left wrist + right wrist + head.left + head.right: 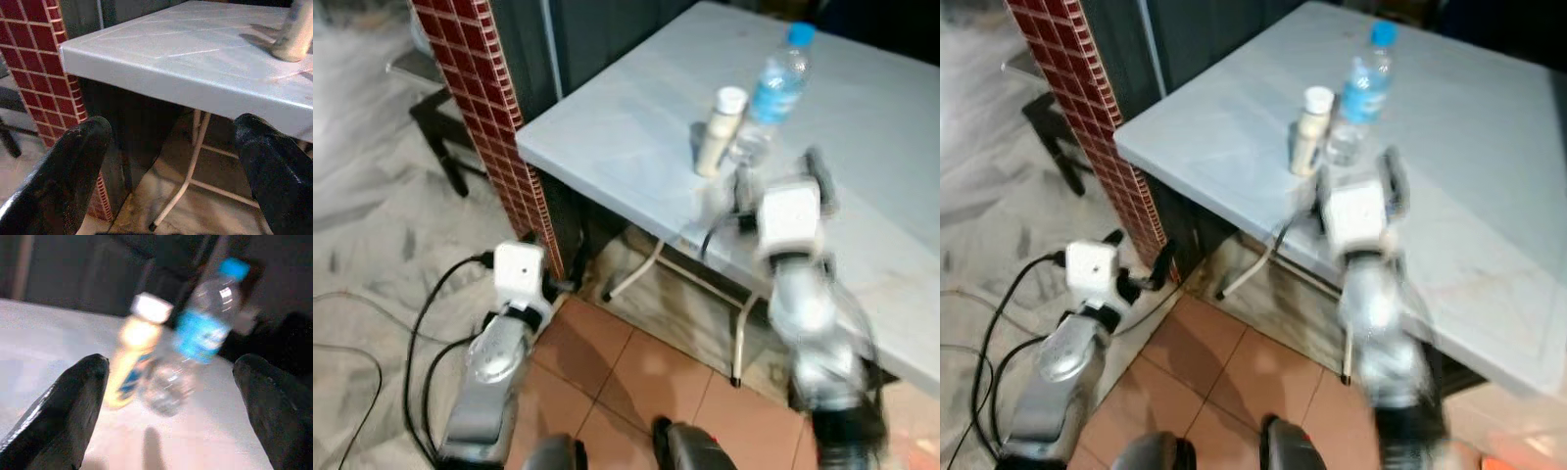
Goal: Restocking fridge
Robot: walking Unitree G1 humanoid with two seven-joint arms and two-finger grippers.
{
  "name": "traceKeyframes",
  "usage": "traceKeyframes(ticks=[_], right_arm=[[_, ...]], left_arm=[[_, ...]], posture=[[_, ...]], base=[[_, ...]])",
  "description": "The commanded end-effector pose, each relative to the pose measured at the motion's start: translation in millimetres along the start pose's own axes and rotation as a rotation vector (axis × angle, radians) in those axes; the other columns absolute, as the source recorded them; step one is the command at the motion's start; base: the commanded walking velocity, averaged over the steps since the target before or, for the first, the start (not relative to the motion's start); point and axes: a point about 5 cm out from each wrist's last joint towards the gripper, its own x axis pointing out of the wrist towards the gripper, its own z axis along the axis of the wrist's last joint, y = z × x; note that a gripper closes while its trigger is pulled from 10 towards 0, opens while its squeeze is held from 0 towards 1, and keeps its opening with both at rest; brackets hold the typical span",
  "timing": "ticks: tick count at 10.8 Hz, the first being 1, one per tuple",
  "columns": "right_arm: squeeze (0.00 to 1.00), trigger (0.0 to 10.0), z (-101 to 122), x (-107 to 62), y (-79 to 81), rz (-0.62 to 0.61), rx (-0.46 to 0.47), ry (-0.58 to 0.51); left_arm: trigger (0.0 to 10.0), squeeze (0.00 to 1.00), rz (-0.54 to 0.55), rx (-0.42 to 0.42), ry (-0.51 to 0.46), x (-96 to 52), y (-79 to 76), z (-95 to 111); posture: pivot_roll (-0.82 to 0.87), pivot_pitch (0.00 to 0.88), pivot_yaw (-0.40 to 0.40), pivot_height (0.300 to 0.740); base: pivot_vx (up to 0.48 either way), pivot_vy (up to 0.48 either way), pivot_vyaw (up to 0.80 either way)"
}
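A clear water bottle (775, 90) with a blue cap and blue label stands on the white table (636, 127). Beside it, on its left, stands a small cream bottle (719, 131) with a white cap. My right gripper (171, 401) is open above the table's near edge, pointing at both bottles, the water bottle (195, 340) and cream bottle (132, 350) a short way ahead of its fingers. My left gripper (171, 166) is open, low beside the table's corner, just above the tabletop level; the cream bottle (296, 32) shows on top.
A red tiled pillar (489, 108) stands at the table's left corner. Black cables (421, 333) trail over the floor at left. A dark stool (435, 122) sits behind the pillar. White table legs (651, 264) run under the tabletop. Brown floor tiles (636, 382) lie below.
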Motion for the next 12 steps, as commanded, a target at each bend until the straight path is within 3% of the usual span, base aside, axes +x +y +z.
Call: traceKeyframes(ticks=[1, 2, 4, 6, 10, 12], right_arm=[[0.00, 10.0, 5.4, -5.5, 1.6, 0.021, 0.019, -0.004], [0.00, 10.0, 2.0, -27.1, 6.4, 0.048, 0.064, 0.057], [0.00, 10.0, 7.4, -24.8, 0.9, 0.033, 0.099, 0.056], [0.00, 10.0, 3.0, -29.9, -0.9, 0.035, 0.124, 0.113], [0.00, 10.0, 5.5, -28.1, -4.0, 0.039, 0.107, 0.115], [0.00, 10.0, 12.4, -27.4, -1.0, 0.069, 0.067, 0.068]], left_arm=[[10.0, 0.00, -0.003, 0.003, -0.005, -3.0, 0.0, 1.4], [10.0, 0.00, 0.039, 0.019, -0.029, -4.3, 3.4, 3.8], [10.0, 0.00, 0.013, -0.002, -0.044, -3.8, 3.5, 6.9], [10.0, 0.00, 0.001, -0.014, -0.053, -3.8, 1.2, 9.3], [10.0, 0.00, -0.003, -0.026, -0.050, -5.1, 0.3, 8.3], [10.0, 0.00, 0.021, -0.031, -0.056, -5.7, 1.9, 8.1]], posture=[[-0.03, 0.076, 0.049, 0.740], [-0.04, 0.075, 0.048, 0.740], [-0.04, 0.070, 0.049, 0.740], [-0.04, 0.067, 0.047, 0.740], [-0.05, 0.077, 0.046, 0.740], [-0.05, 0.076, 0.044, 0.740]], base=[[0.000, 0.000, 0.00], [0.000, 0.000, 0.00], [0.000, 0.000, 0.00], [0.379, 0.000, -0.61], [0.421, 0.000, -0.74], [0.000, 0.000, 0.00]])
